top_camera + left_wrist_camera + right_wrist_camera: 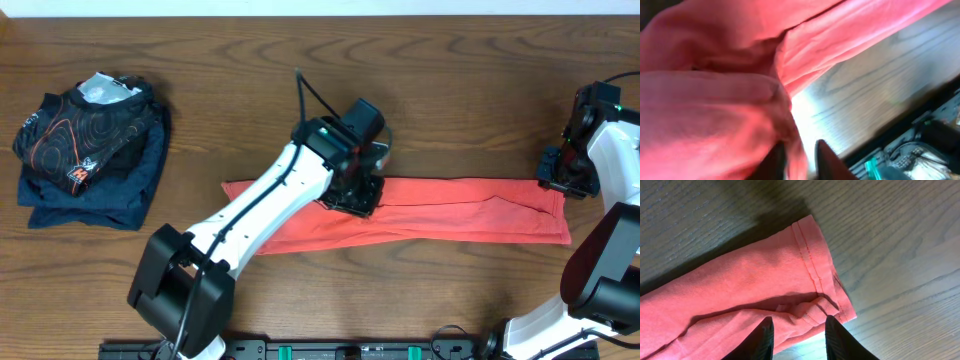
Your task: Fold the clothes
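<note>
**Coral shirt lies as a long strip between two parted grippers**

The coral-red cotton T-shirt (460, 210) lies folded into a long, narrow band on the dark wood-grain table (300, 90). It runs from below the left arm's elbow across to the right gripper (558, 178). The left gripper (352, 192) is raised over the band's upper edge. Its dark fingers (830, 160) stand apart, with a soft, rumpled ridge of knit fabric rising between them and glare off the table beside it. The right gripper is at the band's far end, with its fingers parted above the flat cloth. Just ahead of them are a double-stitched hem and a small tucked fold. Well off to the left gripper's outer side, a black garment with orange contour lines (85, 125) rests on a folded plain navy one (110, 195).
</note>
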Motion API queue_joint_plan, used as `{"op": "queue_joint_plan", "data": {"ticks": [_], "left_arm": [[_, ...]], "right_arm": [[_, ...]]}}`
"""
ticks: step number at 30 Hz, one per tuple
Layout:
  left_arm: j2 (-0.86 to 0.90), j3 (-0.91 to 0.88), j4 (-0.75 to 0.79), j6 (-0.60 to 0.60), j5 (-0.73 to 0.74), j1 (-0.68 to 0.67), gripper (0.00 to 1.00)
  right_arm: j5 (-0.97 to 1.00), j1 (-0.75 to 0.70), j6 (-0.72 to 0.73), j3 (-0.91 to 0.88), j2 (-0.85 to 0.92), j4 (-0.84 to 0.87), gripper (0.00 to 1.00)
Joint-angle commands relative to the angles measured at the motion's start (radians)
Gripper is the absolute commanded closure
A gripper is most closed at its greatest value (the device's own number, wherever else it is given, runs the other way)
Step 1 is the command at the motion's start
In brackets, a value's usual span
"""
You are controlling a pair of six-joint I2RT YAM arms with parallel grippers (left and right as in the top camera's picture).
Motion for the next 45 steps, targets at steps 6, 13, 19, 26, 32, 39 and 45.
{"op": "queue_joint_plan", "data": {"ticks": [6, 13, 19, 26, 32, 39, 45], "left_arm": [[-0.014, -0.008, -0.053, -0.016, -0.182, 0.031, 0.75], [-0.043, -0.017, -0.169, -0.096, -0.265, 0.169, 0.75], [-0.043, -0.122, -0.132, -0.137, -0.199, 0.239, 0.70], [-0.043, -0.252, -0.036, -0.097, -0.222, 0.238, 0.50], [-0.041, -0.317, 0.072, -0.096, -0.234, 0.244, 0.51], [-0.042, -0.343, 0.167, -0.077, -0.238, 0.251, 0.93], [-0.056, -0.332, 0.151, -0.079, -0.238, 0.328, 0.94]], "right_arm": [[-0.003, -0.010, 0.010, -0.005, -0.013, -0.002, 0.67], [-0.003, -0.010, 0.010, -0.005, -0.013, -0.004, 0.67], [-0.003, -0.010, 0.010, -0.005, -0.013, -0.005, 0.66], [-0.004, -0.010, 0.011, -0.005, -0.013, -0.005, 0.65], [-0.004, -0.010, 0.010, -0.005, -0.013, -0.010, 0.65], [-0.003, -0.010, 0.010, -0.005, -0.013, -0.011, 0.64], [-0.003, -0.010, 0.011, -0.005, -0.013, -0.011, 0.64]]}}
